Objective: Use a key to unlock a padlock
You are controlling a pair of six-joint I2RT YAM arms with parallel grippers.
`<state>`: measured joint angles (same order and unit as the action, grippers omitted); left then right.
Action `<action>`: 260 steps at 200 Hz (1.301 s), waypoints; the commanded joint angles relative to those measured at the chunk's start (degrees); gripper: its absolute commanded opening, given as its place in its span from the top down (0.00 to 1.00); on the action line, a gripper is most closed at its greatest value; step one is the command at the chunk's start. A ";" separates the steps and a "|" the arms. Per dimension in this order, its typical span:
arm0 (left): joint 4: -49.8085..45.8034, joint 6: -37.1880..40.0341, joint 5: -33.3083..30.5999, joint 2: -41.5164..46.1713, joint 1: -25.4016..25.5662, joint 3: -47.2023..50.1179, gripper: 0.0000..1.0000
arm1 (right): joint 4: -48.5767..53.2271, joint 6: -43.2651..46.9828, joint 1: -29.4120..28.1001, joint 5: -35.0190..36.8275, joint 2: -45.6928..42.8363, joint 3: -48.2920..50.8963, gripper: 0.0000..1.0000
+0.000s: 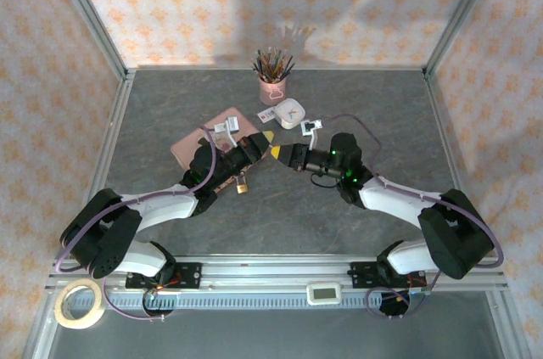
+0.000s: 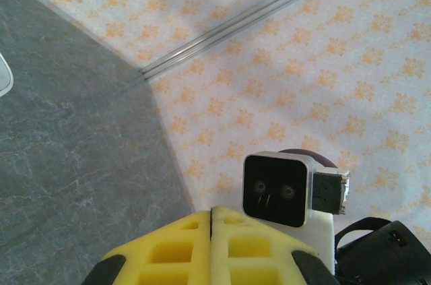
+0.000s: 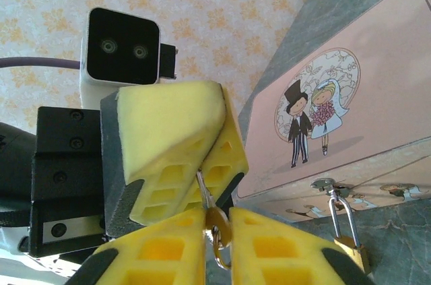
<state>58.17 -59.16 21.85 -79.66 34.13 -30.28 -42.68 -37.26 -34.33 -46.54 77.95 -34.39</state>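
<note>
**Key caught between two claws, padlock waiting on the tin**

The grey table (image 1: 356, 113) is matte and faintly veined, like stone. On it sits the pink tin (image 3: 363, 76), smooth and flat-lidded with rounded corners and a cartoon bride and groom printed on top.

Both claws meet just beside the tin. The left gripper (image 2: 211, 212) has its pads pressed flat together, and from the right wrist its tips seem to pinch the key's thin silver end. The right gripper (image 3: 217, 212) is closing on the key's round brass head. The pads are soft yellow foam with a honeycomb of square holes (grippy, but they give).

The padlock (image 3: 350, 241) hangs from the hasp on the tin's front wall, apart from the claws. It is a tiny brass-coloured block under a thin silver U. The key (image 3: 217, 226) is smaller again, a slim bit of metal bridging the two claws.

To my eye this is a regrip. One claw should let go only once the other holds firm and square on the flat head. That leaves the blade free and straight. A skewed key in soft foam will likely twist at the lock.
</note>
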 commanded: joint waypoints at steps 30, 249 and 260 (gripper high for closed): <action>4.35 -0.95 1.06 -0.63 0.39 0.14 1.00 | -2.91 0.71 0.14 -0.30 0.68 -1.25 0.98; -45.23 4.63 -33.54 21.92 8.95 14.64 0.52 | 24.46 13.33 -1.26 20.89 -1.71 0.22 1.00; -42.78 4.97 -35.14 19.65 8.96 14.39 0.53 | 23.56 12.57 -1.54 21.01 -2.63 1.09 1.00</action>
<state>12.25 -54.54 -6.00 -56.64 42.76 -14.87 -17.26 -22.68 -35.05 -27.73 77.49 -35.22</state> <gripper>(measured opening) 0.477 0.046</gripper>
